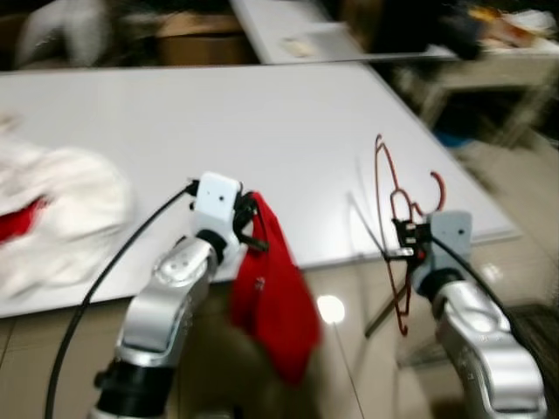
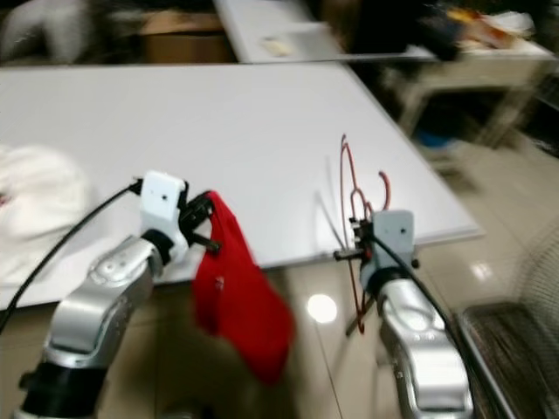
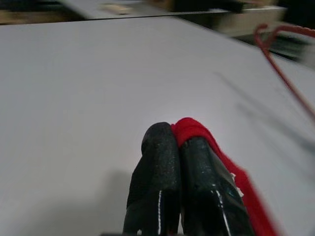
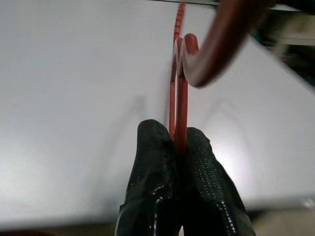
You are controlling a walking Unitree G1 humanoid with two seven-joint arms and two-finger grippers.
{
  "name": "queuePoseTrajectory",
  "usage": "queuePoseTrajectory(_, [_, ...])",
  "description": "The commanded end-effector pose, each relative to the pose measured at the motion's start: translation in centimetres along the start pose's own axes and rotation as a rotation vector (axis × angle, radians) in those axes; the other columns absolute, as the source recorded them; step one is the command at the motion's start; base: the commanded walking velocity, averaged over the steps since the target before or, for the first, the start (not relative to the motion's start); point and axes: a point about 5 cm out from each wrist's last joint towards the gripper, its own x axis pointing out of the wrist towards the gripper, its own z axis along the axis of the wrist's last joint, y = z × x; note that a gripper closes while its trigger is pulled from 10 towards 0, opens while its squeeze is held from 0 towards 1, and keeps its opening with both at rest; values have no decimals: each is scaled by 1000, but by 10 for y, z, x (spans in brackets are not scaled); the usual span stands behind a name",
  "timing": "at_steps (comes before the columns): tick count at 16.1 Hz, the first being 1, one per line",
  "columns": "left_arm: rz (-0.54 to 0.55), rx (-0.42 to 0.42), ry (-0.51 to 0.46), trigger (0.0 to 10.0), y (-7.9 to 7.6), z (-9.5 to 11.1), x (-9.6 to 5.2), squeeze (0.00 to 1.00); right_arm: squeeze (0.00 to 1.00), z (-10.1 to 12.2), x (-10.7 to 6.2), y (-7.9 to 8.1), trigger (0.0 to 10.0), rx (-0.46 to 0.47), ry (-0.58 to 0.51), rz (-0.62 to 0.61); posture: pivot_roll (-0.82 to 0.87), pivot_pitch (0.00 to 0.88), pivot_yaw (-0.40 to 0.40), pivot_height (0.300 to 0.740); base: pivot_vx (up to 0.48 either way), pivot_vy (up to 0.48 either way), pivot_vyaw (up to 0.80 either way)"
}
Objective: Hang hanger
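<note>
Hanger (image 1: 395, 229) pinched in right claw (image 1: 407, 242), red cloth (image 1: 272, 292) in left claw (image 1: 248, 223), white table (image 1: 262, 131) beyond.

Large white table (image 1: 262, 122), glossy floor (image 1: 515, 192)

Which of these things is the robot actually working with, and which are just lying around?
In use:
red wire hanger, clamped in the right gripper
red cloth, pinched in the left gripper

Lying about:
white cloth heap on the white table
cardboard box behind the table

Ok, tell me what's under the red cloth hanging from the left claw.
Glossy floor lies beneath the red cloth, beside the white table edge. The floor directly behind it is hidden.
</note>
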Motion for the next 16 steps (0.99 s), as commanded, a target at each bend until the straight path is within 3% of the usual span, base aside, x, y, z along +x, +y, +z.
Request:
queuePoseTrajectory(1, [16, -1, -39, 10000, 2, 7, -1, 0, 0, 1, -2, -2, 10000, -29, -8, 12, -36, 35, -32, 740, 289, 0, 800])
queuePoseTrajectory(3, [17, -3, -38, 10000, 2, 6, -1, 0, 0, 2, -1, -1, 10000, -43, -13, 16, -38, 30, -28, 740, 291, 0, 656])
queuePoseTrajectory(4, [9, 0, -39, 10000, 2, 6, 1, 0, 0, 4, -1, -3, 10000, -19, -27, 2, -42, 16, -22, 740, 289, 0, 0])
queuePoseTrajectory(7, [1, -2, -53, 10000, 2, 10, 9, 0, 0, 10, -1, -6, 10000, -61, -42, 37, -49, 0, -17, 740, 286, 0, 0])
queuePoseTrajectory(9, [46, -35, -75, 10000, 10, 25, 28, 0, 0, 26, -11, -17, 10000, -157, -61, 240, -44, 0, -27, 740, 0, 0, 0])
queuePoseTrajectory(11, [11, 30, -91, 10000, 12, 39, 41, 0, 0, 31, -19, -26, 10000, -221, -39, 347, -41, 0, -31, 740, 0, 0, 0])
queuePoseTrajectory(12, [-39, 107, -104, 10000, 13, 59, 60, 0, 0, 38, -33, -37, 10000, -302, 4, 495, -42, 0, -34, 740, 0, 0, 0])
queuePoseTrajectory(16, [-86, 206, -107, 10000, 14, 98, 92, 0, 0, 58, -62, -70, 10000, -403, 134, 657, -58, 0, -27, 740, 0, 0, 0])
